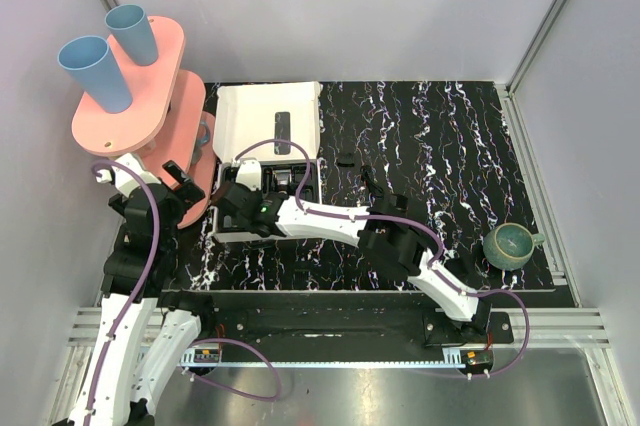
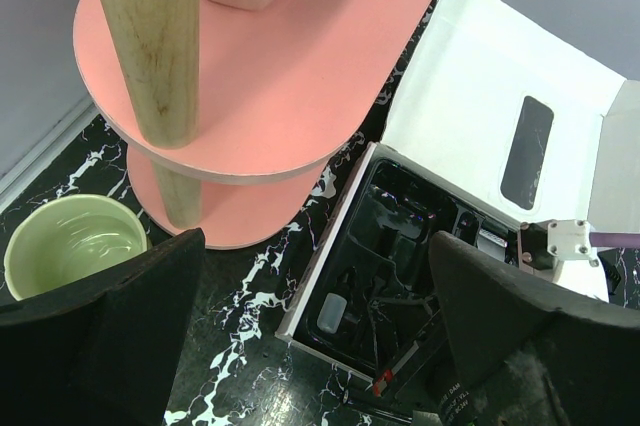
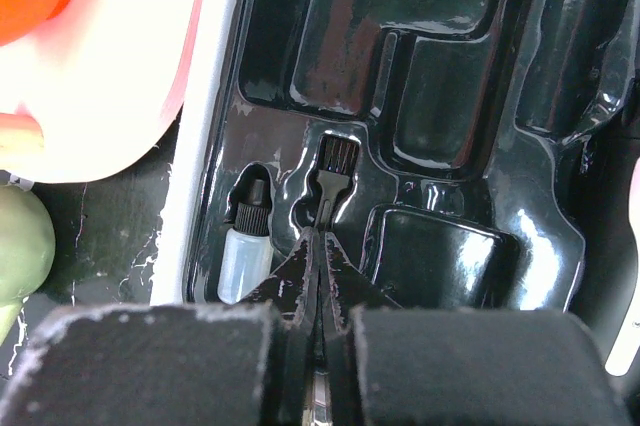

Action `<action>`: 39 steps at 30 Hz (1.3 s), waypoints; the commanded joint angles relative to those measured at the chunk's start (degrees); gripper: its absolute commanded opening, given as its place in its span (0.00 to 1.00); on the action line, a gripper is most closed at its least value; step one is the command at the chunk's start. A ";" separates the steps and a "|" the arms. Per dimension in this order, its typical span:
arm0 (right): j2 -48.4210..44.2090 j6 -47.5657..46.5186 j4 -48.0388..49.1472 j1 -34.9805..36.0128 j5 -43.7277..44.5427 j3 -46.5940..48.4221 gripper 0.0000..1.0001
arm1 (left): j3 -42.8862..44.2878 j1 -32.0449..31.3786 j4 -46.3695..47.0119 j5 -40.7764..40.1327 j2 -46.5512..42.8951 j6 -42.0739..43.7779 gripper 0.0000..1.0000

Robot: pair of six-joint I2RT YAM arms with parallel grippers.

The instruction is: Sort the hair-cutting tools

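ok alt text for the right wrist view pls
The right gripper is pinched shut on the handle of a small black brush lying in its slot in a black moulded tray. A small clear bottle with a black cap sits in the slot just left of it; the larger recesses look empty.

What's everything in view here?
Sky-blue plastic cups: two, blue, top pink shelf.
Pink three-tier stand with wooden post: one, pink, far left.
Pale green cup: one, green, beside the stand.
White cardboard box with black moulded tray: one, open, beside stand.
Small black brush: one, black, tray slot.
Small clear bottle: one, clear, beside brush.
Dark teal bowl: one, teal, right side.
Left gripper: open, black, near stand.
Right gripper: shut on brush, over tray.
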 commanded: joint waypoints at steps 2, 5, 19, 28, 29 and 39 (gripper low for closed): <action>-2.01 -0.30 1.13 -0.46 0.92 -1.22 0.02 | 1.30 0.18 0.67 -1.70 -0.37 -0.18 0.99; -4.21 -1.27 2.45 -0.46 1.63 -2.37 0.02 | 1.30 0.18 0.58 -1.70 -0.46 -0.18 0.99; -10.37 -6.01 13.26 -0.37 -1.09 -8.96 0.05 | 1.30 0.27 0.58 -1.70 -0.46 -0.18 0.99; -7.55 -5.49 13.00 -0.46 -3.64 -7.64 0.05 | 1.30 0.27 0.58 -1.79 -0.46 -0.18 0.99; -7.47 -5.40 12.74 -0.46 -3.56 -7.64 0.05 | 1.21 0.27 0.58 -1.79 -0.46 -0.18 0.99; -11.40 -7.41 10.54 -0.55 -2.51 -9.31 0.09 | 1.12 0.27 1.10 0.05 0.07 0.34 0.99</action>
